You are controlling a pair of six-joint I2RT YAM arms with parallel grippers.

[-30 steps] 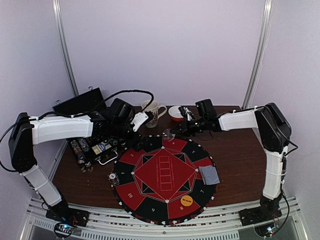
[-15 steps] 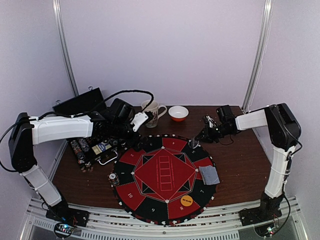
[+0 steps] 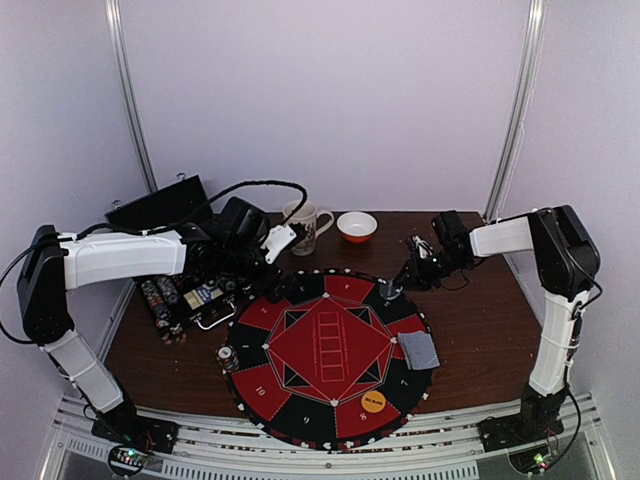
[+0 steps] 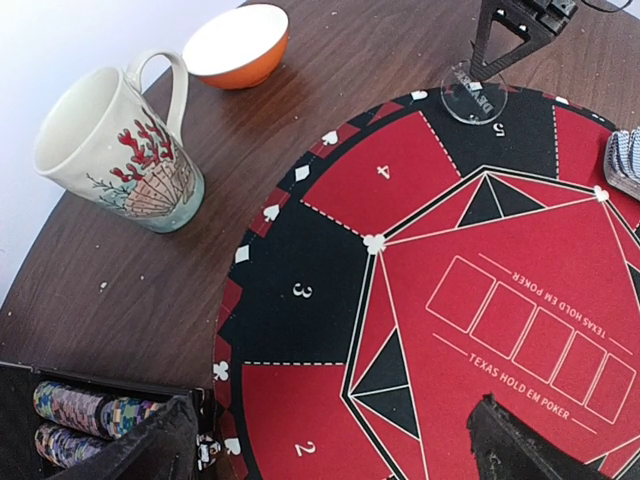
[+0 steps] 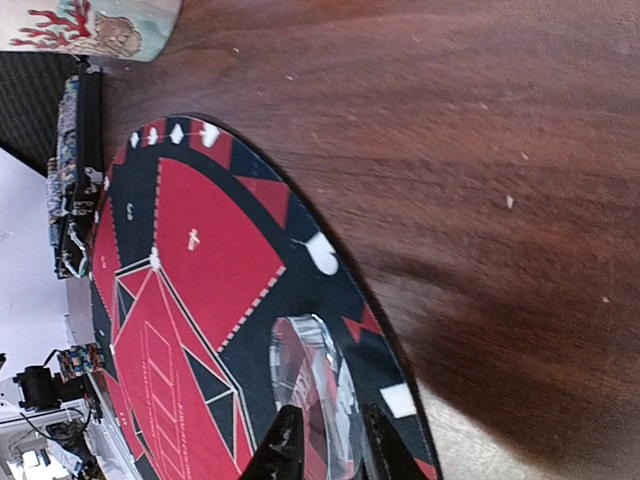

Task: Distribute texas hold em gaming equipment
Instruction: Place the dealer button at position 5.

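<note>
A clear round disc (image 3: 388, 290) (image 5: 315, 390) (image 4: 474, 95) lies on the black "5" field at the far right rim of the red-and-black mat (image 3: 330, 345). My right gripper (image 3: 402, 279) (image 5: 328, 415) stands over it, open a little, one fingertip on each side of the disc. My left gripper (image 3: 268, 268) (image 4: 330, 435) hangs wide open and empty above the mat's "2" field. A deck of grey-blue-backed cards (image 3: 418, 349) (image 4: 625, 160) rests on the mat's right side. An orange disc (image 3: 373, 403) sits near the front rim. Striped poker chips (image 3: 165, 297) (image 4: 75, 410) fill the open case.
A coral-patterned mug (image 3: 305, 225) (image 4: 115, 150) and an orange-and-white bowl (image 3: 357, 226) (image 4: 237, 45) stand at the back of the brown table. The black case lid (image 3: 160, 205) rises at the back left. A small chip stack (image 3: 227, 357) sits by the mat's left rim.
My right arm swung right from beside the bowl with the clear disc and lowered it onto the "5" field. Its jaws have just parted slightly. The left arm has stayed still.
</note>
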